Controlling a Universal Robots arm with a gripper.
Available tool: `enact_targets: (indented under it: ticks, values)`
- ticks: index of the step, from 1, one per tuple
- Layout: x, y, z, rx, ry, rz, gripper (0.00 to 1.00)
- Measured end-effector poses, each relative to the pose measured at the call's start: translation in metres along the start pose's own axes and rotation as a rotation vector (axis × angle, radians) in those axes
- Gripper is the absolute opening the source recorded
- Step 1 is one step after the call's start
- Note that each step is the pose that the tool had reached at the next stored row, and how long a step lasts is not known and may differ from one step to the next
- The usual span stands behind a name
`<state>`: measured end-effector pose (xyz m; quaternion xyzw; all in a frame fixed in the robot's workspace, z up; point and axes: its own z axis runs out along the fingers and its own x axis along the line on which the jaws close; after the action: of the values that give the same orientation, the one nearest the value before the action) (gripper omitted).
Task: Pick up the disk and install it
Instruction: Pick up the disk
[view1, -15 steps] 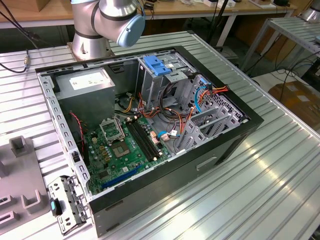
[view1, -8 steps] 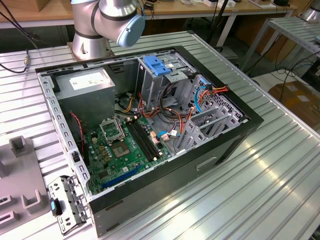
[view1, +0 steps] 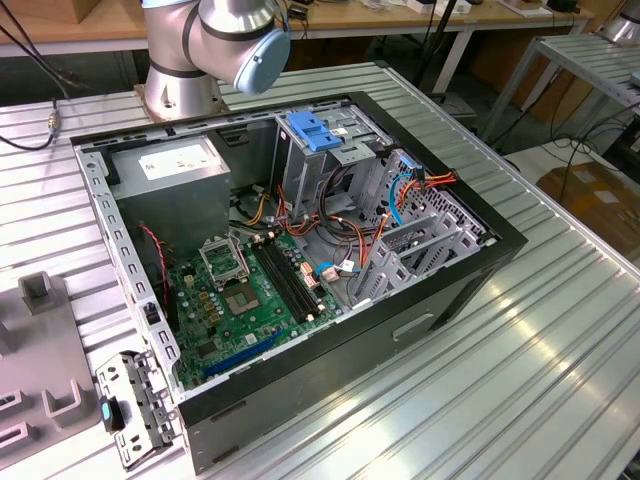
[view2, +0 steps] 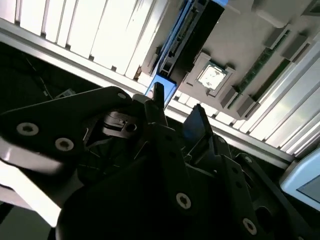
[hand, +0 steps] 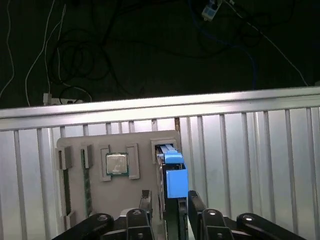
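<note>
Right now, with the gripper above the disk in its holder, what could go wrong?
The open gripper hangs just over the disk, which stands on edge in a slot of the grey holder. A slightly off-centre grasp could strike the slot wall or tilt the disk.
Loose orange and blue cables lie around the drive cage in the computer case. They might snag the disk during installation.

Arm (view1: 214, 40): base and shoulder joint upright at the far edge in the exterior view, blue end cap showing. Gripper (hand: 168, 199) in the first wrist view: jaws apart, black linkages spread either side.
</note>
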<state>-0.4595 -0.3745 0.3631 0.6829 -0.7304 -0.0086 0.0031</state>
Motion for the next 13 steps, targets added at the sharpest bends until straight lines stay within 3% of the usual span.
enact_targets:
  ticks: [2,6,9,10,13]
  values:
    - [0.0000,-0.0001,0.0062,-0.0001,0.0002,-0.018,0.50]
    - [0.0002,0.0011,0.0130,-0.0006,-0.0017,-0.048,0.51]
    - [0.0002,0.0014,0.0181,-0.0005,-0.0026,-0.054,0.56]
    - [0.0002,0.0014,0.0200,-0.0006,-0.0028,-0.055,0.63]
    - [0.0000,0.0019,0.0253,-0.0008,-0.0056,-0.058,0.63]
